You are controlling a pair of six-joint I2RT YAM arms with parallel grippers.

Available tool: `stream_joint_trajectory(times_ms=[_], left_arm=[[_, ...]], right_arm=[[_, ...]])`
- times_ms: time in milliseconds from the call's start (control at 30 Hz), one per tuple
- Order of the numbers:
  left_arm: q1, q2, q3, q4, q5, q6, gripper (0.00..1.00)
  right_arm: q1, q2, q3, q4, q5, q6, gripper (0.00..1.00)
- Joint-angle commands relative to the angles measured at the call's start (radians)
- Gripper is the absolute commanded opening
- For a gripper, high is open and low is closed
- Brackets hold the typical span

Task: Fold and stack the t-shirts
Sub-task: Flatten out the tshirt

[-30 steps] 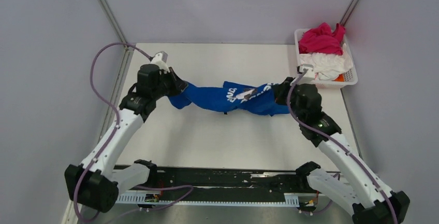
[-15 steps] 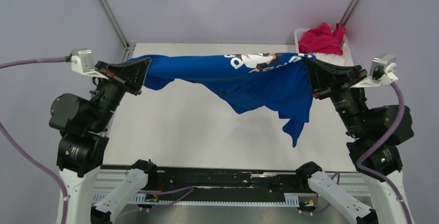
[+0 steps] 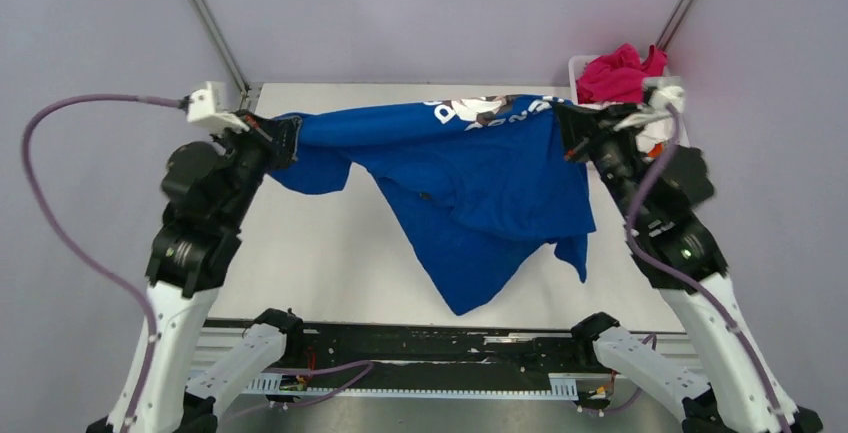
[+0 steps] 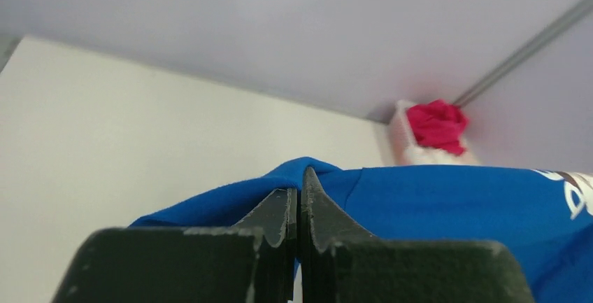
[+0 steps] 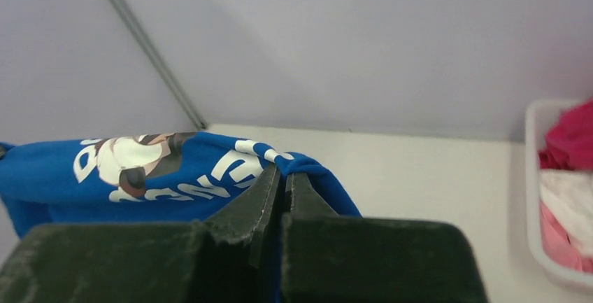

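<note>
The left claw [image 3: 285,141] is pinched shut on a fold of the blue shirt [image 3: 470,183] at one end, and the right claw [image 3: 565,128] is pinched shut on it at the other, close to the white-lettered print. The shirt's upper edge runs in a line from one claw to the other, held up off the table [image 3: 330,253]. The rest of the cloth hangs below and between them in an uneven drape, longest near the middle, with one pointed corner lowest; whether that corner touches the table cannot be told. As a judgement, the work is at its start: this first shirt is lifted and spread but not laid flat, and no fold has been made in it. Beyond the right claw, on its outer side, the pink shirt [image 3: 620,75] lies bunched on the white shirt [image 5: 570,205] in the basket [image 5: 533,177], both unfolded. No stack shows anywhere, so all three folds and the stacking are left to do.
</note>
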Motion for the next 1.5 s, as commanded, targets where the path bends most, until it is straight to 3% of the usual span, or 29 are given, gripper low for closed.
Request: stream_joint_trajectory(times_ms=[0, 100, 133, 167, 200, 233, 367, 400, 533, 733, 1000, 1200, 1467], left_arm=[[0.013, 0.197, -0.127, -0.128, -0.307, -0.068, 0.03], [0.079, 0.366, -0.194, -0.140, -0.294, -0.111, 0.14], [0.126, 0.456, -0.210, -0.129, -0.263, -0.115, 0.33], [0.148, 0.546, -0.210, -0.111, -0.188, -0.113, 0.76], [0.180, 0.585, -0.188, -0.108, -0.156, -0.113, 0.88], [0.187, 0.654, -0.172, -0.113, -0.111, -0.112, 0.97], [0.195, 0.717, -0.114, -0.092, -0.023, -0.085, 1.00], [0.195, 0.715, -0.123, -0.071, 0.001, -0.080, 1.00], [0.193, 0.689, -0.178, -0.034, 0.070, -0.062, 1.00], [0.145, 0.687, -0.263, 0.018, 0.141, -0.040, 1.00], [0.081, 0.875, -0.235, 0.136, 0.257, -0.024, 1.00], [0.080, 1.041, -0.180, 0.135, 0.300, -0.032, 1.00], [0.079, 1.070, -0.265, 0.113, 0.304, -0.059, 1.00]], right_arm=[[-0.040, 0.230, -0.114, -0.015, 0.317, 0.075, 0.00], [-0.128, 0.440, -0.159, 0.015, 0.171, 0.115, 0.03], [-0.149, 0.509, -0.158, 0.040, 0.130, 0.120, 0.08], [-0.164, 0.583, -0.132, 0.054, 0.110, 0.118, 0.22], [-0.169, 0.646, -0.100, 0.055, 0.121, 0.112, 0.44], [-0.169, 0.698, -0.060, 0.045, 0.159, 0.120, 0.59], [-0.167, 0.760, 0.004, 0.007, 0.204, 0.162, 0.99], [-0.168, 0.750, -0.007, 0.009, 0.198, 0.172, 1.00], [-0.168, 0.680, -0.095, 0.011, 0.146, 0.215, 1.00], [-0.157, 0.510, -0.336, 0.018, -0.063, 0.349, 1.00], [-0.148, 0.421, -0.616, 0.031, -0.188, 0.481, 1.00], [-0.149, 0.564, -0.630, 0.074, -0.171, 0.480, 1.00], [-0.166, 0.917, -0.380, 0.069, 0.032, 0.445, 1.00]])
